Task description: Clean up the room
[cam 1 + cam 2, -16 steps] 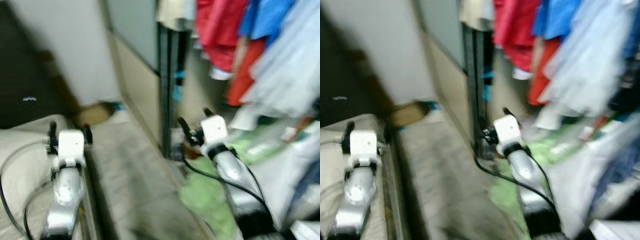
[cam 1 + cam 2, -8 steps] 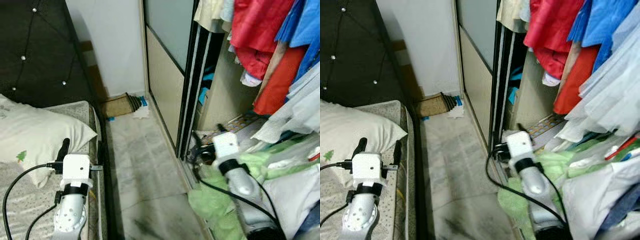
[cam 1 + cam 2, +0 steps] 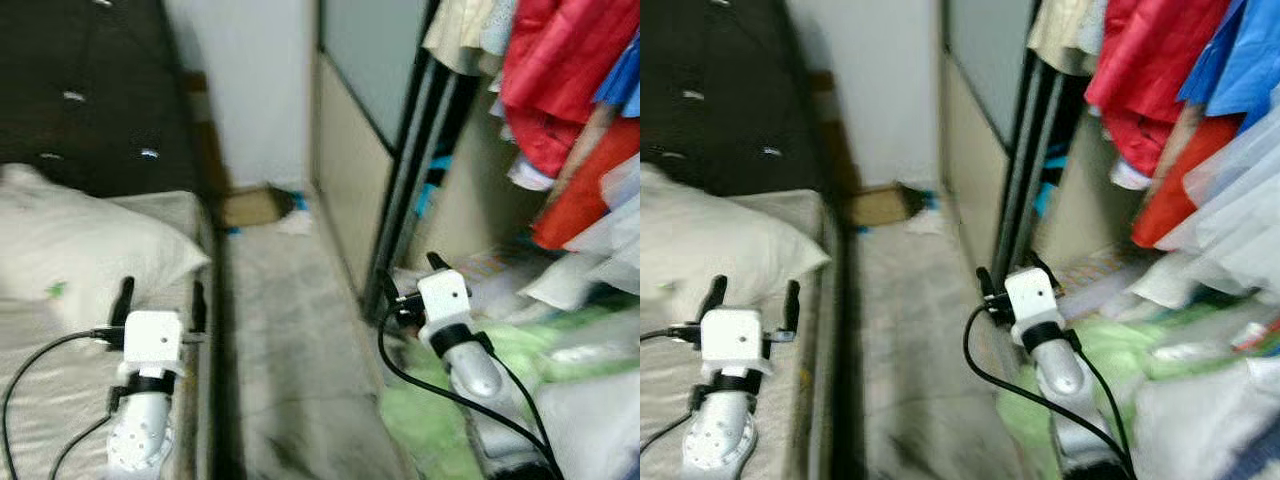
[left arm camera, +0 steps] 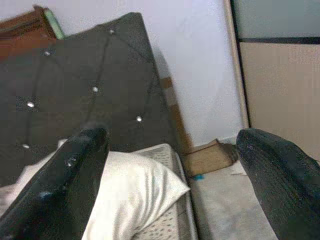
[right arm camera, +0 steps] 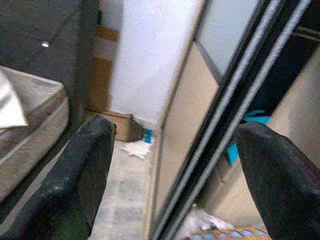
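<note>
both empty and spread wide, the left gripper [image 3: 158, 299] hovers over the bed [image 3: 60, 380] at 8 o'clock, the right gripper [image 3: 410, 278] above green clothes [image 3: 440, 420] at 4 o'clock by the wardrobe [image 3: 400, 150].

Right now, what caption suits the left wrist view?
Open left gripper faces a white pillow and dark tufted headboard.

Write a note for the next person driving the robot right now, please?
Left end effector: open, holding nothing, over the bed near the white pillow.
Right end effector: open, holding nothing, by the wardrobe's sliding door.
Green clothes lie heaped at the wardrobe's foot; a brown box and a white scrap sit on the floor at the far wall.
Nothing picked up yet; all tidying remains.
</note>
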`<state>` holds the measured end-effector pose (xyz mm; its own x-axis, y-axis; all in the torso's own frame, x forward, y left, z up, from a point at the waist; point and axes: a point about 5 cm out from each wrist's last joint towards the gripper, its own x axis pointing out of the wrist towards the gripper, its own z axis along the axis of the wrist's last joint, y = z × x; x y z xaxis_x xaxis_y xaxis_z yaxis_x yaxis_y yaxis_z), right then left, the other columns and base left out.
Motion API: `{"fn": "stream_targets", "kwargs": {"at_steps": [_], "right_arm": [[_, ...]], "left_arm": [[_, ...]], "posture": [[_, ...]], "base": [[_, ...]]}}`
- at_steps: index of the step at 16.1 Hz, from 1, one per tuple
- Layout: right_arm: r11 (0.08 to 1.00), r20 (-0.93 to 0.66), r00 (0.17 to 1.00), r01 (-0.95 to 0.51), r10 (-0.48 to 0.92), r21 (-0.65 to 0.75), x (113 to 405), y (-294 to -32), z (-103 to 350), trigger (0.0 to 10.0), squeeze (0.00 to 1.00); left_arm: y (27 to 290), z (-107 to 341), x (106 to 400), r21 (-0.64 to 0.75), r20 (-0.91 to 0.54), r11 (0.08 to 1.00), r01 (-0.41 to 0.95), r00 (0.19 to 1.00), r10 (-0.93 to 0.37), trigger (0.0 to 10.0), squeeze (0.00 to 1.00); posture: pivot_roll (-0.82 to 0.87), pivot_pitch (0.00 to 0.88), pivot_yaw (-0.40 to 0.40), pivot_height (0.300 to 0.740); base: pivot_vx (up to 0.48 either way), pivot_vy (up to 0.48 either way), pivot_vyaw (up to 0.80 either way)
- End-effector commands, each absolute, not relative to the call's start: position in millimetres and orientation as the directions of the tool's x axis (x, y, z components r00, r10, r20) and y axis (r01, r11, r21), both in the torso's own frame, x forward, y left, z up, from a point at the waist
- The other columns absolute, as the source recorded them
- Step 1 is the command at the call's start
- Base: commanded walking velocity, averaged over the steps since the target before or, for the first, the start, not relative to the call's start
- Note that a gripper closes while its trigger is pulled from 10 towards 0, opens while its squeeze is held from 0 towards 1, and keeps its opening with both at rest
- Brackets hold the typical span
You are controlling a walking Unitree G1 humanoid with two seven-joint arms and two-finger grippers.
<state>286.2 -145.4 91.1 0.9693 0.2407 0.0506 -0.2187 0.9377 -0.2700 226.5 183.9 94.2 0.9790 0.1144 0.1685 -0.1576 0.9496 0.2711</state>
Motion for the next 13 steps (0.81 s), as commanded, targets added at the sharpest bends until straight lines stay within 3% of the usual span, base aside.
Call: {"fn": "stream_targets", "kwargs": {"at_steps": [1, 13], "right_arm": [[0.94, 0.067, 0.969, -0.212, 0.238, -0.266, 290.9, -140.0, 95.9, 10.0, 0.0], [0.928, 0.078, 0.964, -0.221, 0.255, -0.3, 307.4, -147.0, 102.9, 10.0, 0.0]], "left_arm": [[187.8, 96.2, 229.2, 0.286, 0.163, 0.947, -0.147, 0.981, 0.103, 10.0, 0.0], [191.7, 97.6, 238.3, 0.299, 0.174, 0.931, -0.209, 0.971, 0.162, 10.0, 0.0]], "posture": [[-0.03, 0.0, -0.006, 0.74], [-0.03, 0.0, -0.02, 0.74]], "base": [[0.0, 0.0, 0.76], [0.0, 0.0, 0.76]]}}
